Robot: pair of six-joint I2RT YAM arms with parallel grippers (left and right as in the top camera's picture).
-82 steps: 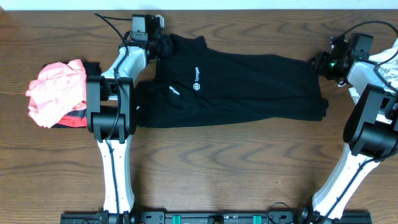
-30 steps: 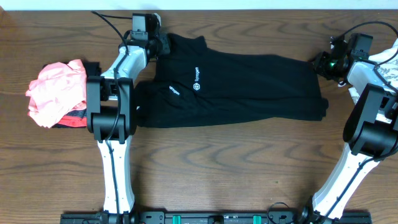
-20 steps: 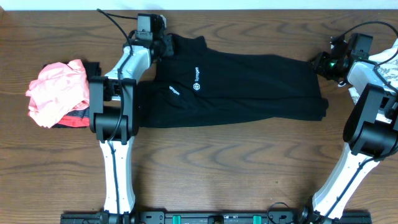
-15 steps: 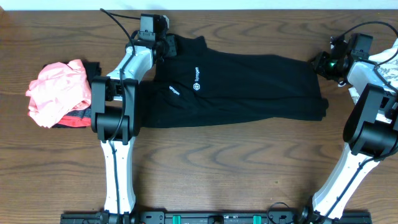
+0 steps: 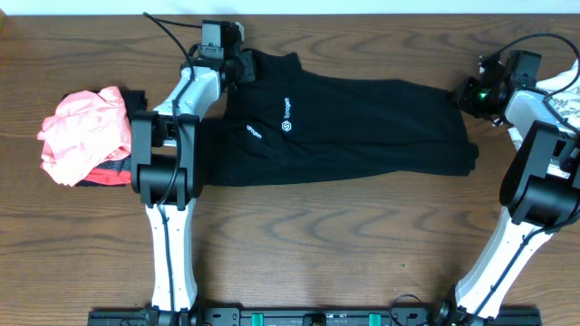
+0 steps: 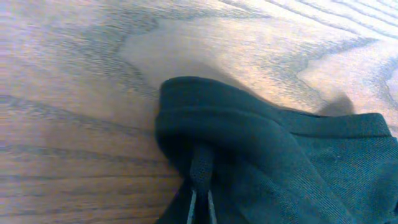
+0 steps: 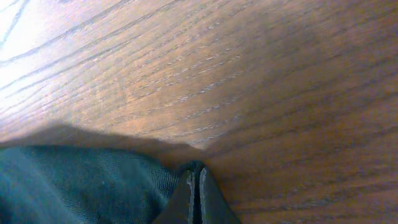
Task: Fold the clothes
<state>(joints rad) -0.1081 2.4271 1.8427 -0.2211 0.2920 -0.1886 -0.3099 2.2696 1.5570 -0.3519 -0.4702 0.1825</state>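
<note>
Gripping opposite far corners of the black garment (image 5: 353,127), your left fingers (image 6: 200,167) and right fingers (image 7: 184,199) are clamped on cloth, its long axis stretched between them across the tabletop (image 5: 317,244).

Shows a brown wood-grain table (image 7: 261,74) across nearly the whole frame, bright with glare at the upper left. Shows dark fabric, the black garment (image 7: 74,183), bunched in the lower left, with a soft shadow along its upper edge. Finds the right gripper (image 7: 195,186) at the bottom centre, fingers pressed together with only a thin line between them. Seems to nip the garment's corner at the tips, though blurred there.
</note>
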